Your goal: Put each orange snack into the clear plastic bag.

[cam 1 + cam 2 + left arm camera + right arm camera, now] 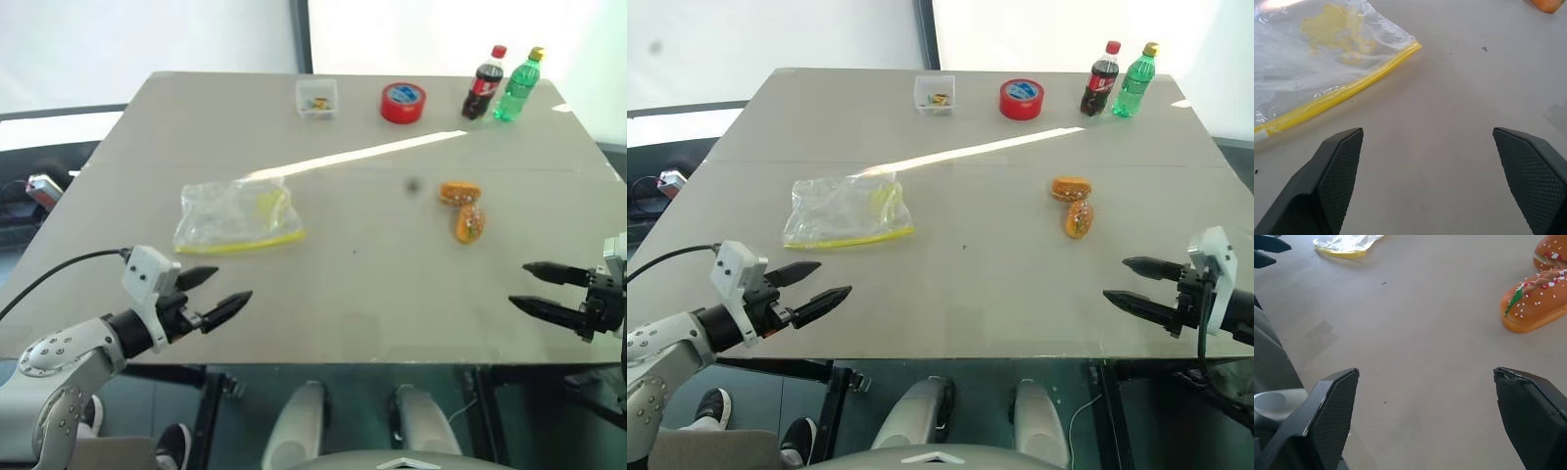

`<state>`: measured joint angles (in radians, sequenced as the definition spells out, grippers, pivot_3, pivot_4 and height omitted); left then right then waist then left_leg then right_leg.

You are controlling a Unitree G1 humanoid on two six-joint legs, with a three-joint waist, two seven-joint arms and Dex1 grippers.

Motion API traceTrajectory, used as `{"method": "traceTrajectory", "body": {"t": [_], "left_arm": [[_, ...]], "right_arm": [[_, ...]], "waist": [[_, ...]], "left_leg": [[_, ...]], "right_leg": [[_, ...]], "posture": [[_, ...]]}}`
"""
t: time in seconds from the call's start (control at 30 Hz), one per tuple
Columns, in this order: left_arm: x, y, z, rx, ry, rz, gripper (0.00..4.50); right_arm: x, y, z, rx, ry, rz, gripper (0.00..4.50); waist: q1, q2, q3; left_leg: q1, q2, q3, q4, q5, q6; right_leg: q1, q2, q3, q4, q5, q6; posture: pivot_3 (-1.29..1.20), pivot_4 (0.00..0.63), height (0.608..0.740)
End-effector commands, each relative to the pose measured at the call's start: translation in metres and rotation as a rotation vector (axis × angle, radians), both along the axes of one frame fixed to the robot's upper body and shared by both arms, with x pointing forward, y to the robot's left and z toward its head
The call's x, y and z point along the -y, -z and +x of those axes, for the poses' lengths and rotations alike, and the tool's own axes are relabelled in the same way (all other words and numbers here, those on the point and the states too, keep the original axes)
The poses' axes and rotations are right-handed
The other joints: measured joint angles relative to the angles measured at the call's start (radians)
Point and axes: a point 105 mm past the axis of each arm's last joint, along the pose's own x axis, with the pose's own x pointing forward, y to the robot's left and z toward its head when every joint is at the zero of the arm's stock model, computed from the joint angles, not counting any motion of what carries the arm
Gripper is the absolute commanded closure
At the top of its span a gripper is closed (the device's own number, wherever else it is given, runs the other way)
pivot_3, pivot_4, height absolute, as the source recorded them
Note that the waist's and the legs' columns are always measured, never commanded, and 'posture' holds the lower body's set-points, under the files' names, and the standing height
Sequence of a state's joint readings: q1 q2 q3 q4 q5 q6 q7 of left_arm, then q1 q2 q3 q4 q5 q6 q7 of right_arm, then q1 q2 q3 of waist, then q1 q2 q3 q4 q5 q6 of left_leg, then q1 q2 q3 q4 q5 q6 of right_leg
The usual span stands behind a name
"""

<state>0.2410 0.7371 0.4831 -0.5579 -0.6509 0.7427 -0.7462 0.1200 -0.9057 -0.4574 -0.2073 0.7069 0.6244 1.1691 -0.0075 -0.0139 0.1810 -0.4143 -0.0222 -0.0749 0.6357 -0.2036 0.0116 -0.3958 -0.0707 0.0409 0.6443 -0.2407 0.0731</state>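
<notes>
Your left gripper (214,292) hangs over the near left edge of the table (372,284) with its jaws wide and empty, pointed toward the bag (235,217), which lies flat just ahead of it, yellow zip strip on the near side. Your right gripper (1138,284) is equally wide and empty at the near right edge, aimed inward; the two snacks (464,208) sit touching each other just beyond it, well apart from the bag. That split likely suits one arm per job. At the far edge stand a clear box (316,99), a tape roll (403,102) and two bottles (501,83), all well clear. Nothing blocks either reach.
</notes>
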Motion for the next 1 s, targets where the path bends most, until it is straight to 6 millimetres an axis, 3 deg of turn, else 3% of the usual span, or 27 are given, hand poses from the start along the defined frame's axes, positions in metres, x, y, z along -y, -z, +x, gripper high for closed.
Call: {"method": "traceTrajectory", "body": {"t": [0.03, 0.77, 0.9, 1.0], "left_arm": [[-0.001, -0.012, -0.005, 0.041, 0.029, 0.033, 0.00], [-0.005, -0.010, -0.001, 0.042, 0.018, 0.042, 0.00], [-0.010, -0.004, 0.002, -0.003, -0.010, 0.056, 0.00], [-0.021, -0.005, 0.015, -0.017, -0.071, 0.040, 0.00]], "right_arm": [[0.005, -0.017, 0.001, 0.078, -0.004, -0.032, 0.01], [0.003, -0.018, 0.005, 0.102, -0.025, -0.044, 0.01], [-0.008, -0.023, 0.008, 0.172, -0.077, -0.074, 0.01], [-0.037, -0.028, 0.012, 0.244, -0.165, -0.104, 0.01]], "waist": [[0.000, 0.000, 0.000], [-0.001, 0.000, 0.000], [-0.002, 0.000, 0.000], [-0.003, 0.000, 0.000]], "left_leg": [[0.000, 0.000, 0.000, 0.000, 0.000, 0.000], [0.000, 0.000, 0.000, 0.000, 0.000, 0.000], [0.000, 0.000, 0.000, 0.000, 0.000, 0.000], [0.001, 0.001, 0.000, 0.000, 0.000, 0.000]], "right_leg": [[0.000, 0.000, 0.000, 0.000, 0.000, 0.000], [0.000, 0.000, 0.000, -0.001, 0.000, 0.000], [0.000, 0.000, 0.000, -0.001, 0.000, 0.000], [0.000, 0.000, 0.000, -0.001, 0.000, 0.000]], "posture": [[0.00, 0.150, 0.740], [0.00, 0.150, 0.740], [0.00, 0.150, 0.740], [0.00, 0.150, 0.740]]}}
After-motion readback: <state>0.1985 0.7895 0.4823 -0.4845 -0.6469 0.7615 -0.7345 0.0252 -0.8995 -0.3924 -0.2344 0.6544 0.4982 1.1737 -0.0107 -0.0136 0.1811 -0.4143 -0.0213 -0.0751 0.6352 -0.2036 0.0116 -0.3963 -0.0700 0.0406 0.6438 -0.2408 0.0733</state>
